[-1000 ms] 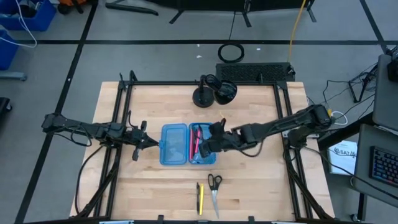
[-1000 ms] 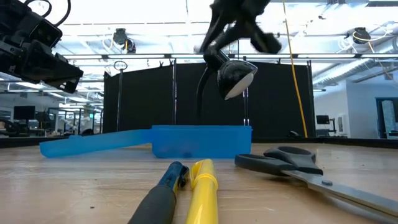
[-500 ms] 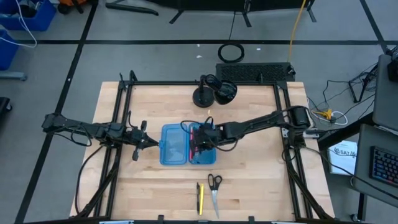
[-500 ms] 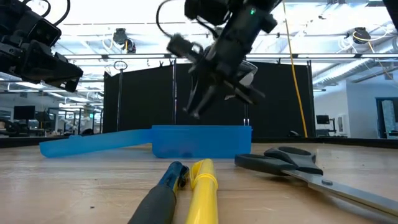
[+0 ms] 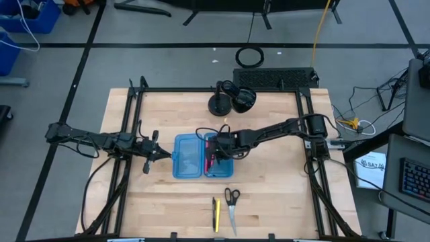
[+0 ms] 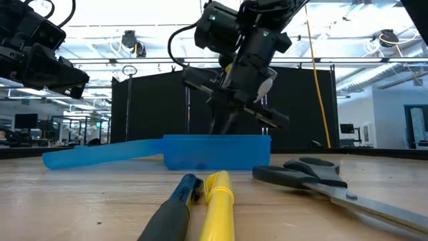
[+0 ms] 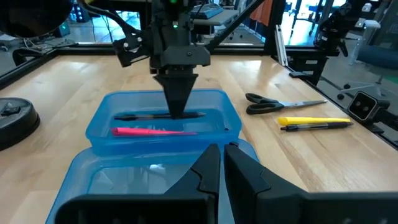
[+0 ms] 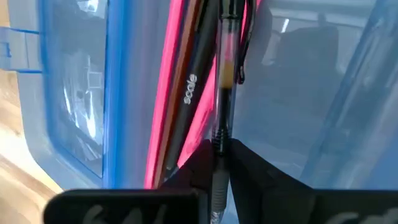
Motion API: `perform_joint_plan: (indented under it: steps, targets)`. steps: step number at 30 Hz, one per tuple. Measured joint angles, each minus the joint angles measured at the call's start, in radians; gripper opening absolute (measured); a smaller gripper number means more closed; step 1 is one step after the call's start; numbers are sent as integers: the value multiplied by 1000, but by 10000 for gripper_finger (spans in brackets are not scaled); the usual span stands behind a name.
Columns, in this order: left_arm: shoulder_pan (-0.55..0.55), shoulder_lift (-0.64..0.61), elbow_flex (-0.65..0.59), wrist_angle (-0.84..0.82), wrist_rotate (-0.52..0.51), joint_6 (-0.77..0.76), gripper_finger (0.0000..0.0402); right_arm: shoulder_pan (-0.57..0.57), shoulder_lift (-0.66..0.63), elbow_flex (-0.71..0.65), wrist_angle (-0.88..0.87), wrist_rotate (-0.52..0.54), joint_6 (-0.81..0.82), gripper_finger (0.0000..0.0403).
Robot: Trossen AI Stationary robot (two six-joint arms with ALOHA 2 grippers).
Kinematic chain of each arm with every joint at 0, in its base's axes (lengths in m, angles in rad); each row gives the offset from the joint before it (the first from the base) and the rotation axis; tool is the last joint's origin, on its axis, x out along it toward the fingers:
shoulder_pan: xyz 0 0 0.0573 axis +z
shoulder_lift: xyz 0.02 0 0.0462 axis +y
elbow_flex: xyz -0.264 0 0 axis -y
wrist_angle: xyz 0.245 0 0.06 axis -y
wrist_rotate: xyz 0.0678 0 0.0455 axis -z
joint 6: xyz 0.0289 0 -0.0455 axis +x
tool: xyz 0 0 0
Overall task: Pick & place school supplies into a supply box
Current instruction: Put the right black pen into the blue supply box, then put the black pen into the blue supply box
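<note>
The supply box (image 5: pixel 201 156), translucent blue, lies open in the middle of the table, its lid half toward the left arm. My right gripper (image 5: pixel 213 151) points down into the box's right half (image 7: pixel 230 115) and is shut on a clear-barrelled black pen (image 7: pixel 149 116). A pink pen (image 7: pixel 149 131) and another dark pen (image 8: pixel 193 81) lie in the same half. A yellow pen (image 5: pixel 217 215), a black pen (image 6: pixel 175 207) and the scissors (image 5: pixel 231 204) lie flat near the near edge. My left gripper (image 5: pixel 158 153) is shut, just left of the lid half. My right gripper pinches the clear-barrelled pen (image 8: pixel 219 134) between its two fingers (image 8: pixel 249 168), near the middle of its length. The fingers come from above, pointing down, and lie across the pen. The pen lies about level, low inside the box's right half beside the pink pen (image 8: pixel 177 74).
Two round black objects (image 5: pixel 218 104) (image 5: pixel 243 97) stand near the far edge; one black disc (image 7: pixel 12 115) shows in the left wrist view. Bare wood lies right of the box and between the box and the loose supplies. A black frame rims the table.
My right gripper has come down from well above the box into its right half, shifting a little toward the table's left and turning at the wrist, with the pen in its fingers. The box and the loose supplies have stayed put.
</note>
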Motion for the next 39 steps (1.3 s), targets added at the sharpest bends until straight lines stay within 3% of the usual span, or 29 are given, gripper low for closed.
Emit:
perform_joint_plan:
  steps: [7, 15, 20, 28, 39]
  targets:
    - [0, 0, 0, 0, 0, -7, 24, -1, 0, 0, -52, 78, 16, 23]
    - [0, 0, 0, 1, 0, -11, 24, -1, 0, 0, -62, 78, 11, 24]
    - [0, 0, 0, 1, 0, -30, 24, -1, 0, 0, -78, 43, 17, 47]
    - [0, 0, 0, 2, 0, -32, 24, -1, 0, -14, -82, 19, 7, 33]
    - [0, 0, 0, 2, 1, -50, 24, -7, 0, -14, -4, 19, -7, 94]
